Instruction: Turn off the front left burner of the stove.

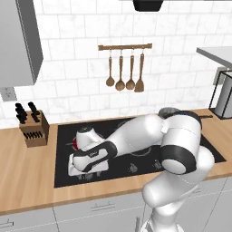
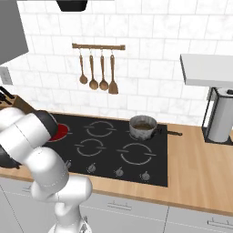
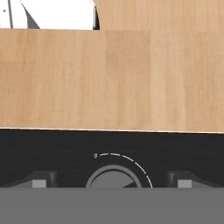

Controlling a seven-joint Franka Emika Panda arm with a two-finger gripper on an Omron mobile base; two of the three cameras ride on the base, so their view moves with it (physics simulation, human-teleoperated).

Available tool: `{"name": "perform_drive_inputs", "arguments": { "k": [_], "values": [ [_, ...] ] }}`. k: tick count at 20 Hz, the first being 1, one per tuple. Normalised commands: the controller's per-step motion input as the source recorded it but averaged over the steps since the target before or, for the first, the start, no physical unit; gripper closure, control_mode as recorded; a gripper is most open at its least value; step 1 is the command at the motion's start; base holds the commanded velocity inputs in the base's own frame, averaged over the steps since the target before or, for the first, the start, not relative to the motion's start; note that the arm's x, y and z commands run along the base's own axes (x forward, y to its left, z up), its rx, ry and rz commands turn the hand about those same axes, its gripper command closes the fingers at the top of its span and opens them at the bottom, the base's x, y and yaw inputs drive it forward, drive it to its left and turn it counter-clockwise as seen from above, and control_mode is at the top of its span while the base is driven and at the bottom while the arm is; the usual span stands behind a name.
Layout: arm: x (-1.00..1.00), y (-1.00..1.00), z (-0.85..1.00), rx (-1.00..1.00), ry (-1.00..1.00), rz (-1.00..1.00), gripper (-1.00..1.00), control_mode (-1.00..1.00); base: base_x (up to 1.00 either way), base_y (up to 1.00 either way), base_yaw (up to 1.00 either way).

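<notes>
The stove (image 2: 150, 161) is a flat black glass cooktop set in a wooden counter. Its left burner (image 2: 59, 132) glows solid red, partly behind my arm; a sliver of that red burner (image 1: 74, 144) shows beside the hand. My gripper (image 1: 87, 174) points down over the stove's front left corner. In the hand view the gripper (image 3: 112, 183) is open. Its fingertips (image 3: 40, 182) stand either side of a round grey knob (image 3: 113, 178) without touching it. A dial arc is printed around the knob.
A grey pot (image 2: 143, 126) sits on the back right burner. More knobs (image 2: 119, 172) line the stove's front edge. A knife block (image 1: 34, 129) stands on the counter to the left, a paper towel holder (image 2: 220, 120) to the right. Wooden utensils (image 1: 124, 68) hang on the wall.
</notes>
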Motion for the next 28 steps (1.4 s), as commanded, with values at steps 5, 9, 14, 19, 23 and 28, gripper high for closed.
{"name": "perform_drive_inputs", "arguments": {
  "k": [5, 9, 14, 19, 23, 28],
  "values": [
    [0.04, 0.03, -0.17, 0.0, 0.0, 0.0, -1.0, -1.0, 0.0, 0.0, 0.0],
    [0.09, 0.04, -0.16, 0.0, 0.0, 0.0, -1.0, -1.0, 0.0, 0.0, 0.0],
    [0.09, 0.01, -0.15, 0.0, 0.0, 0.0, -1.0, -1.0, 0.0, 0.0, 0.0],
    [0.11, 0.0, -0.1, 0.0, 0.0, 0.0, -1.0, -1.0, 0.0, 0.0, 0.0],
    [0.06, 0.0, -0.12, 0.0, 0.0, 0.0, -1.0, -1.0, 0.0, 0.0, 0.0],
    [0.0, 0.0, -0.14, 0.0, 0.0, 0.0, 1.0, -1.0, 0.0, 0.0, 0.0]
  ]
}}
